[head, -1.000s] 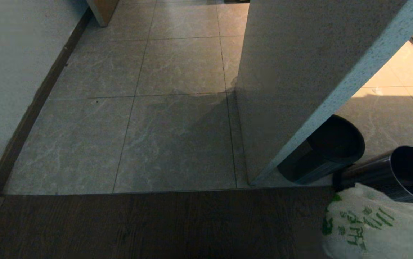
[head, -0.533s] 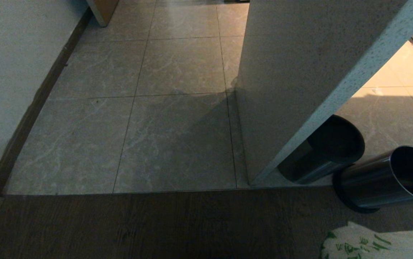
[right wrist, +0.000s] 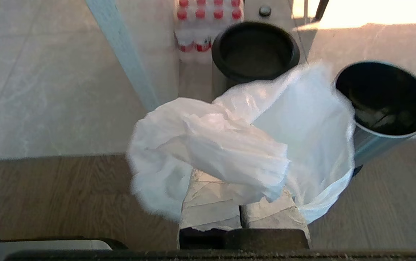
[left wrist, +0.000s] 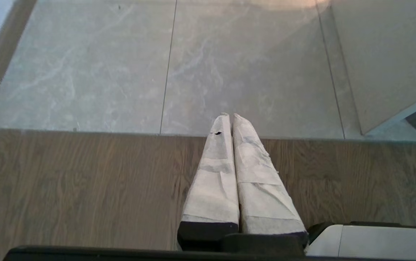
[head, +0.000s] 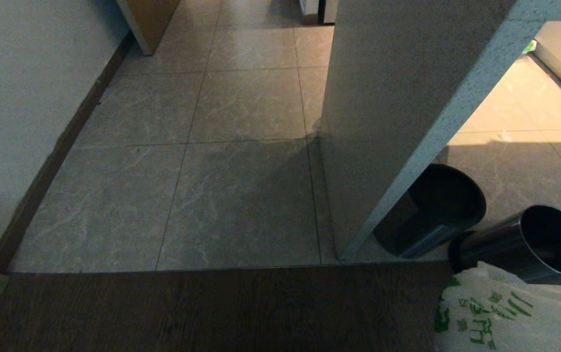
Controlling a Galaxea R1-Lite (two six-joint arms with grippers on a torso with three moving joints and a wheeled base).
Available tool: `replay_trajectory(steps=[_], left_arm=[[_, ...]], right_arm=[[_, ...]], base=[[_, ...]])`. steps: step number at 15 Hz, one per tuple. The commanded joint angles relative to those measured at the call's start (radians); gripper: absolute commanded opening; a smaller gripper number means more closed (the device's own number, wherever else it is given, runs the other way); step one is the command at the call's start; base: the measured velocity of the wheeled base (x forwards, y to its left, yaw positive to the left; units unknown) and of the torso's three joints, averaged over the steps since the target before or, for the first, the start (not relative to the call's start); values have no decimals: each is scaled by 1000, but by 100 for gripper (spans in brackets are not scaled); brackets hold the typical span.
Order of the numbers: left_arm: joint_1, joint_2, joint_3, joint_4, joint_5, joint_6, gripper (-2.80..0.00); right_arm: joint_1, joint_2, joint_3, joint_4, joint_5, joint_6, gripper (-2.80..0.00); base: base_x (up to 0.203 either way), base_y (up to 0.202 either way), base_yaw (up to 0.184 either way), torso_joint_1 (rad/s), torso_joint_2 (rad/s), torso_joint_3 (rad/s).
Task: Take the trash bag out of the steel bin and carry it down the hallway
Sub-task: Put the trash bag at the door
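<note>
Now, by item:

Right gripper (right wrist: 242, 188): its tape-wrapped fingers (right wrist: 208, 206) are pressed together on the trash bag, whose plastic drapes over their tips and hides them; the hold is seen in the right wrist view only.

Trash bag (right wrist: 251, 145): thin white plastic, out of the bin and hanging loose from the right gripper above the dark wood floor; in the head view it fills the near right corner (head: 495, 313) with its green print showing, and its top edge overlaps the foot of the steel bin.

Steel bin (head: 520, 244): shiny round wastebasket at the right, standing where wood meets tile, mouth open; a few crumpled scraps lie in its dark interior.

Second bin (head: 437, 215): round, with a black rim, just left of and beyond the steel bin, half tucked behind the wall end.

Wall end (head: 383, 122): pale speckled partition between the hallway and the sunlit room on the right.

Hallway (head: 241, 161): grey-beige marble-look tiles run away from the robot, white wall and dark baseboard (head: 60, 146) along the left.

Wood floor (head: 202, 313): dark planks across the near part, meeting the tiles in a straight line.

Bottled water (right wrist: 202, 21): shrink-wrapped pack with red caps, beyond the black-rimmed bin against the wall.

Left gripper (left wrist: 229, 117): empty, taped fingers (left wrist: 215, 174) closed against each other, hovering over the wood-to-tile line.
</note>
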Motion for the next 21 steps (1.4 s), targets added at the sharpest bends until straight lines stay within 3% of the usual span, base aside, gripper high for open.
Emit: replay_trajectory(steps=[1, 21], left_arm=[[0, 0, 2, -1, 1, 0, -280], [0, 0, 2, -1, 0, 0, -280]], right_arm=[[0, 3, 40, -1, 0, 0, -280], [0, 3, 40, -1, 0, -1, -280]], base=[[0, 0, 0, -7, 2, 193], [0, 0, 0, 3, 2, 203]])
